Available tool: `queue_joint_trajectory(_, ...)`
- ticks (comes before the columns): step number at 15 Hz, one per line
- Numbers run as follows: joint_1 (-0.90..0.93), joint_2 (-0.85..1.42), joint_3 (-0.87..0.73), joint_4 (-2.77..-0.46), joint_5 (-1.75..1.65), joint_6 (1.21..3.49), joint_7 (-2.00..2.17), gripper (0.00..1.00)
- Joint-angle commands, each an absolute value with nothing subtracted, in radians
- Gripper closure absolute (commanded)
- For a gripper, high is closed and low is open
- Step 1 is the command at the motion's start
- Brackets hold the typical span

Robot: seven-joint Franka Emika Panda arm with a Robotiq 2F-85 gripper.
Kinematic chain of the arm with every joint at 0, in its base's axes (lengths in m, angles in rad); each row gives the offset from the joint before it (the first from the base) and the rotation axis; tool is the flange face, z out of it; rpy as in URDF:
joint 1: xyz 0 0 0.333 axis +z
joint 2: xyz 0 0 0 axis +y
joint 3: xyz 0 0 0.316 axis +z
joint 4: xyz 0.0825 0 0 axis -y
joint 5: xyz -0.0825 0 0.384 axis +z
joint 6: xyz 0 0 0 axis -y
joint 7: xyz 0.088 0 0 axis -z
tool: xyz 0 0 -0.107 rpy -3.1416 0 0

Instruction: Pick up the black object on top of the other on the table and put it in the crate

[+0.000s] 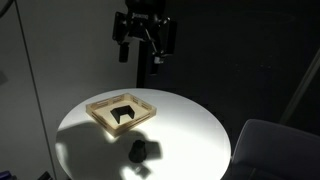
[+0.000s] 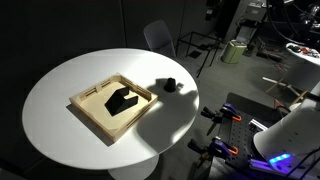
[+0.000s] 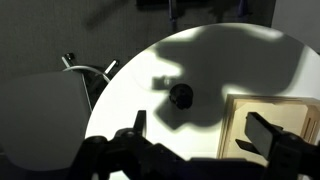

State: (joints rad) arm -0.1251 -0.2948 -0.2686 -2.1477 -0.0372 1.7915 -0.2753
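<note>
The small chunky black object (image 1: 140, 150) sits on the round white table (image 1: 190, 125), on top of the other flat black piece, which I cannot make out apart from it. The stack also shows in an exterior view (image 2: 170, 86) and in the wrist view (image 3: 181, 96). The light wood crate (image 1: 100, 108) lies beside it on the table and holds a larger black arch-shaped block (image 1: 122, 113); the crate also shows in an exterior view (image 2: 88, 108) and at the right of the wrist view (image 3: 240, 120). My gripper (image 1: 143, 55) hangs high above the table, open and empty; its fingers frame the bottom of the wrist view (image 3: 200, 135).
A grey chair (image 1: 270, 150) stands by the table's edge; it also shows in an exterior view (image 2: 160, 38) and in the wrist view (image 3: 45, 100). Equipment, clamps and a white body (image 2: 285, 130) crowd the floor beyond the table. The surroundings are dark.
</note>
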Motion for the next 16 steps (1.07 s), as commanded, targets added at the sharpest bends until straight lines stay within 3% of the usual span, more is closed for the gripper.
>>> queue_joint_trajectory(1,-0.127,-0.187,-0.271,-2.084,0.006,1.851,-0.357,0.00)
queue_joint_trajectory(16,-0.146,0.085,-0.189,-2.186,0.052,2.186,-0.386,0.00)
